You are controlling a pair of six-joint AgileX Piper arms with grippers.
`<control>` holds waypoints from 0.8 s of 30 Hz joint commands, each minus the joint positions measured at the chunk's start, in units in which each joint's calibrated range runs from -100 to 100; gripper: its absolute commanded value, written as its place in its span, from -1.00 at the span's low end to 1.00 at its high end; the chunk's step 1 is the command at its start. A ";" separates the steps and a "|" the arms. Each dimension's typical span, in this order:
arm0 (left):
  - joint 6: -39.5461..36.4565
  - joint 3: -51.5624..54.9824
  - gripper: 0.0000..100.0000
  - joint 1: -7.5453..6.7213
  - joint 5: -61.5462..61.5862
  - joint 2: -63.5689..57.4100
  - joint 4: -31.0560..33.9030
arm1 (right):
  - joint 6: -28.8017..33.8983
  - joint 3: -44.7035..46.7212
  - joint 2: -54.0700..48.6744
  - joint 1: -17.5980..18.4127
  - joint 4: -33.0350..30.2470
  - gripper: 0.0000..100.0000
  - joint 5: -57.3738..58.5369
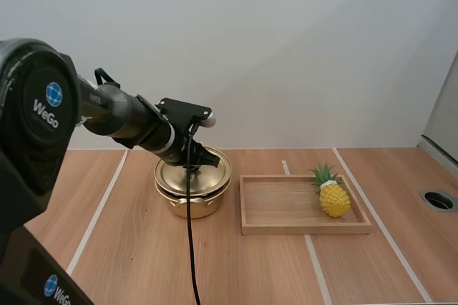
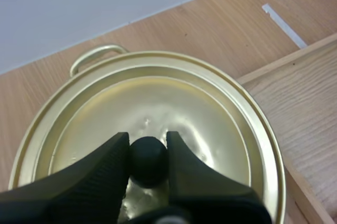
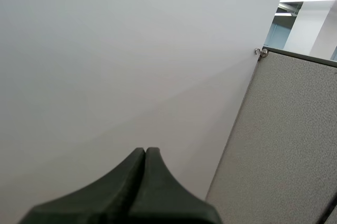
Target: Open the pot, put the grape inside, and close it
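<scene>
L hand tight on lid knob atop gold pot; R hand w/ fingers together.

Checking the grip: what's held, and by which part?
Left gripper pinches the golden metal pot lid by its round black knob; right gripper holds nothing.

light: bright, even | shadows: soft, under pot | glare: sheen on lid
</scene>
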 commanded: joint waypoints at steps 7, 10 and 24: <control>0.03 1.20 -1.00 -0.21 -0.21 0.45 0.19 | -0.42 -0.25 -0.84 -0.23 -0.47 -1.00 0.00; 0.03 2.58 -1.00 -0.21 -0.37 0.45 1.59 | -0.42 -0.25 -0.84 -0.23 -0.47 -1.00 0.00; -0.19 3.41 -1.00 -0.21 3.01 0.03 2.72 | -0.42 -0.25 -0.84 -0.23 -0.47 -1.00 0.00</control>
